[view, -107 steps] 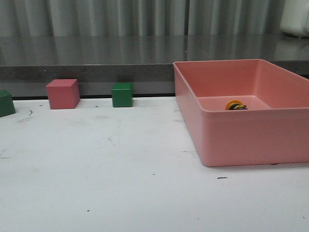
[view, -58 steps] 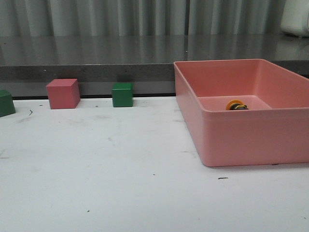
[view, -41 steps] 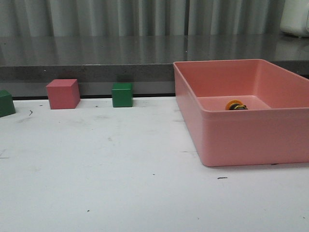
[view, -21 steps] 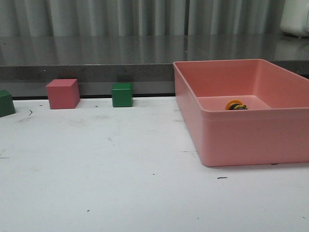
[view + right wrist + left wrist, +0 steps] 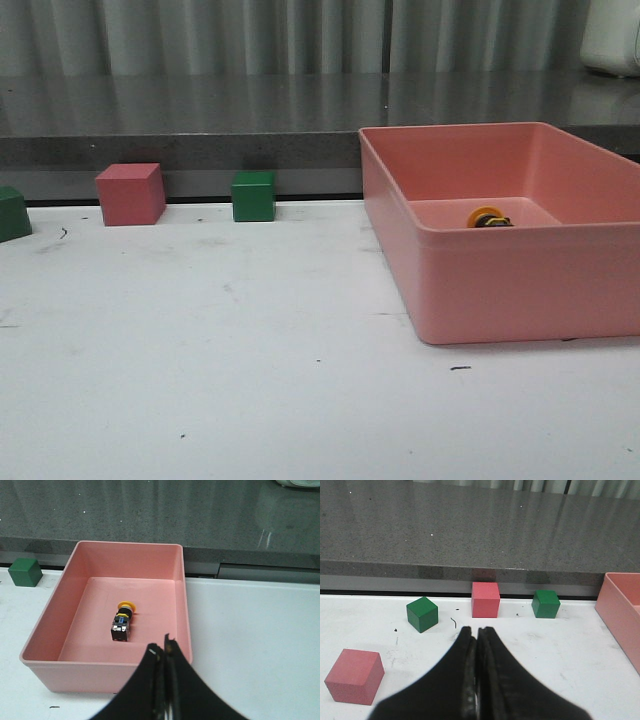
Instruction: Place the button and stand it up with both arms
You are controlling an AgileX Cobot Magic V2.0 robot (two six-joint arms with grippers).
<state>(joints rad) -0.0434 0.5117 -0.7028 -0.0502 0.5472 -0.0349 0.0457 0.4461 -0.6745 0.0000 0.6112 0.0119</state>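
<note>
Nothing moved, one button [image 5: 121, 622], one bin [image 5: 182, 605]

The bin [image 5: 75, 615] is salmon pink all over. In it the button [image 5: 121, 621] has a yellow cap at 12 o'clock, then a black collar and a dark block with a blue spot. The cubes are plain: green [image 5: 253, 196], pink [image 5: 130, 194], green [image 5: 422, 614], pink [image 5: 355, 676]. The table [image 5: 220, 360] is white with dark specks, and the counter [image 5: 470, 525] speckled grey. Both grippers [image 5: 476, 672] [image 5: 163, 675] are black.
</note>
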